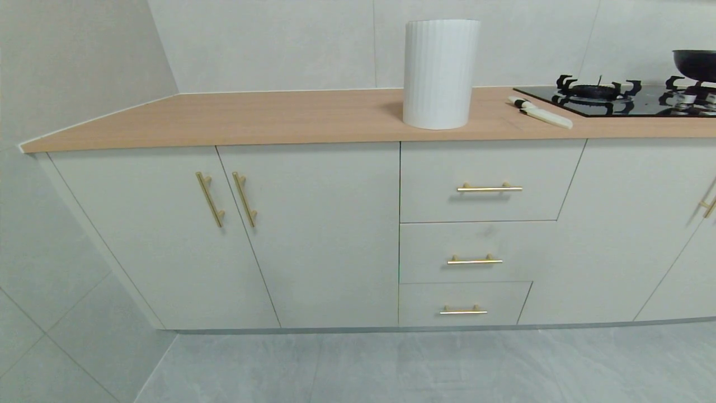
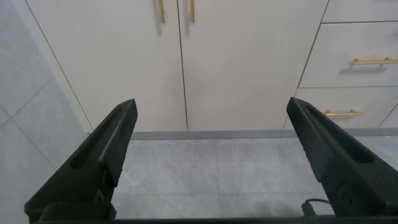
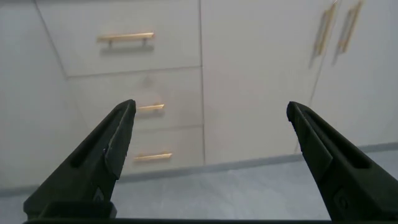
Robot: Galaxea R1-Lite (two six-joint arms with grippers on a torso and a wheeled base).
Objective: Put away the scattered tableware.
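A knife with a pale blade and a black-and-white handle lies on the wooden countertop, just left of the stove. A tall white ribbed cylinder container stands upright on the counter left of the knife. My left gripper is open, low down, facing the cabinet doors and the floor. My right gripper is open too, facing the drawer fronts, with nothing between its fingers.
Below the counter are two cabinet doors with gold handles and a stack of three shut drawers. A black gas hob with a dark pan sits at the right. Grey tiled floor lies before the cabinets; a wall closes the left.
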